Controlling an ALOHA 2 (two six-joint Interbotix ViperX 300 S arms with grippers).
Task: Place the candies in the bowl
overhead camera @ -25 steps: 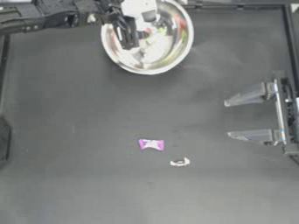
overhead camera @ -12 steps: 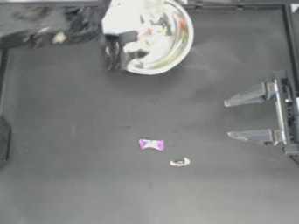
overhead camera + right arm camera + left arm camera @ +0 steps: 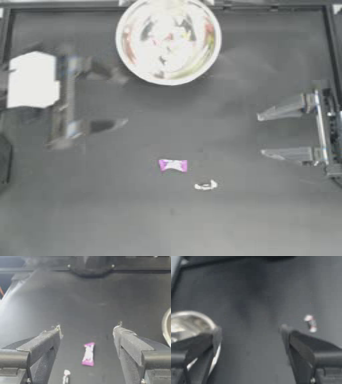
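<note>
Candies on the dark table, bowl at top centre.

Low in the frame lie a white candy (image 3: 205, 185) and, just above it, a magenta candy (image 3: 173, 165). Right gripper (image 3: 275, 134) sits at the right edge, jaws spread, holding nothing. Left gripper (image 3: 85, 102), blurred at the left, is also spread wide. Farthest up, the bowl (image 3: 137, 60) holds coloured candies.

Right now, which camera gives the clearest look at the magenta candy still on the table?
The right wrist view: the magenta candy lies large on the table, framed between the open right gripper jaws. The top view shows it small, beside the white candy. The left wrist view does not show it.
</note>
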